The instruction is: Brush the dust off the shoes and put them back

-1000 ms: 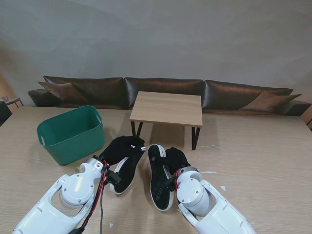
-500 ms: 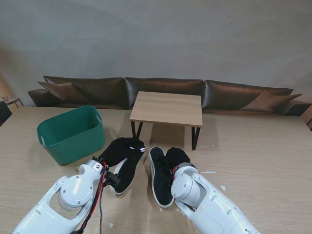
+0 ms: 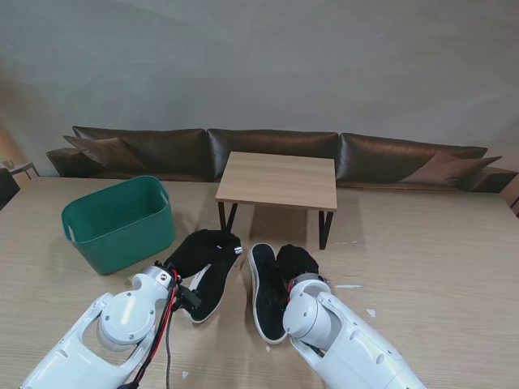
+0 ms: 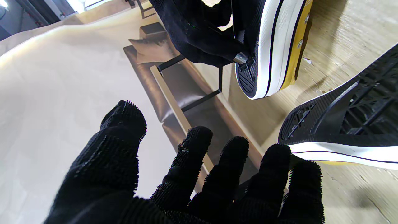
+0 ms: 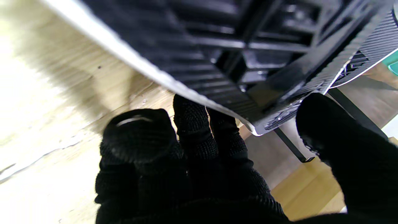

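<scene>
Two shoes side by side mid-floor: left shoe (image 3: 204,271) at ten o'clock of right shoe (image 3: 272,290), near but apart. Basket (image 3: 122,223) at nine o'clock of left shoe. Small table (image 3: 277,180) at twelve o'clock, behind both shoes. Sofa (image 3: 276,152) farther behind, along the wall.

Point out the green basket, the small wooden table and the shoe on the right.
green basket (image 3: 122,235): stand view, on its front wall.
small wooden table (image 3: 278,179): stand view, on the bare tabletop.
right shoe (image 3: 266,292): stand view, on the black sole, tipped on its side.
</scene>
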`<state>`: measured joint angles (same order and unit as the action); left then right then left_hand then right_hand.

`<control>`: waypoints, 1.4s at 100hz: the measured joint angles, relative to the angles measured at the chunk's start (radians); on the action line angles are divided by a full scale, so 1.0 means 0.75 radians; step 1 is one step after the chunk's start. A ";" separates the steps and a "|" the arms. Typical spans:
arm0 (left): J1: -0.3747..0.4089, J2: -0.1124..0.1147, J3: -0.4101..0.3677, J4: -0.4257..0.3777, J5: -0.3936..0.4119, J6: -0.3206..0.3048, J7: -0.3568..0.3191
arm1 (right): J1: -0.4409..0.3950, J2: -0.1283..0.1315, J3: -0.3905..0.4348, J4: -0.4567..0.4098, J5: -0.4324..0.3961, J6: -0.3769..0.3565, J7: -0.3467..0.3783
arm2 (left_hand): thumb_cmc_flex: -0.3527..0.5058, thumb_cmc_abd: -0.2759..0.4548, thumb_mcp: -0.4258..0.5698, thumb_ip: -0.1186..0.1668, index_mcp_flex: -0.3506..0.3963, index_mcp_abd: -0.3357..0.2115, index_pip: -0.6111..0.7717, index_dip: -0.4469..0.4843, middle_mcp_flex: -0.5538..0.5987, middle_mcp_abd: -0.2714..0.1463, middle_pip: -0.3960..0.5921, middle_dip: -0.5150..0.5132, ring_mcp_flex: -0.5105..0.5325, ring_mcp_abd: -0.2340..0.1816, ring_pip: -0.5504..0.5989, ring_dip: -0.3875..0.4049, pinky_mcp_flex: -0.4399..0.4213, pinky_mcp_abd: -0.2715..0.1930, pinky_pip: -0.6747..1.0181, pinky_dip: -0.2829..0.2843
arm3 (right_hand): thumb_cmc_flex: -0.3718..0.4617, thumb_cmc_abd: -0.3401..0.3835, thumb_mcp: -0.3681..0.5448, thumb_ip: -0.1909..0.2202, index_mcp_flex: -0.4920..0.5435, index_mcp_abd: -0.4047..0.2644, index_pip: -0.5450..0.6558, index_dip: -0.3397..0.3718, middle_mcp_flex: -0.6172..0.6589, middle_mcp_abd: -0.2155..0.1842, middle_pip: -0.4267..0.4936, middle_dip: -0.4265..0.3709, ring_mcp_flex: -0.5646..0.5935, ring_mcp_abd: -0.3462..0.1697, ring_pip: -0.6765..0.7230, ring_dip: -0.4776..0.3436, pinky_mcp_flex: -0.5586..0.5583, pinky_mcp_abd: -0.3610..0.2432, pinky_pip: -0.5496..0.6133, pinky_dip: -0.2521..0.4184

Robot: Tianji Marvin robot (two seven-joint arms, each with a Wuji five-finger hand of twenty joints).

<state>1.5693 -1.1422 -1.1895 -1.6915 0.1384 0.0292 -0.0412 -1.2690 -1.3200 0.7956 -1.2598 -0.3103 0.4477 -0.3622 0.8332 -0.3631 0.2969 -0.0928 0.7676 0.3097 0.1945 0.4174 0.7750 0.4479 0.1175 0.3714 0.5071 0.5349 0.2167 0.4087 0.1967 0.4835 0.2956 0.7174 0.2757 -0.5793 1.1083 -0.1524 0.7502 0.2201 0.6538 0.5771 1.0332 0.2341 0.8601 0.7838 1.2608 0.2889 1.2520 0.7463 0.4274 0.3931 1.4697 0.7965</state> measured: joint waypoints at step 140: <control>-0.014 0.002 0.008 0.018 -0.017 0.002 -0.020 | -0.046 0.066 0.006 -0.092 -0.134 0.042 0.068 | 0.025 0.030 -0.071 0.000 0.002 0.011 0.004 0.003 0.020 0.002 0.002 0.000 0.000 0.000 0.000 0.000 0.000 -0.001 -0.002 0.014 | -0.039 0.031 -0.179 0.027 -0.381 0.011 0.015 -0.298 -0.100 -0.038 -0.003 -0.040 -0.030 -0.024 -0.011 0.000 0.001 -0.016 0.000 0.002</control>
<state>1.5584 -1.1409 -1.1834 -1.6777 0.1256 0.0305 -0.0565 -1.3031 -1.2709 0.8003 -1.3287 -0.4110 0.4790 -0.3109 0.8519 -0.3407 0.2440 -0.0928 0.7688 0.3178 0.1971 0.4198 0.7901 0.4492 0.1187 0.3715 0.5071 0.5348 0.2165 0.4087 0.1966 0.4827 0.2941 0.7277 0.2462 -0.5560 0.9744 -0.1321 0.4643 0.2285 0.6654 0.3535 0.9579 0.2058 0.8580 0.7534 1.2382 0.2710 1.2436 0.7463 0.4279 0.3810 1.4697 0.7979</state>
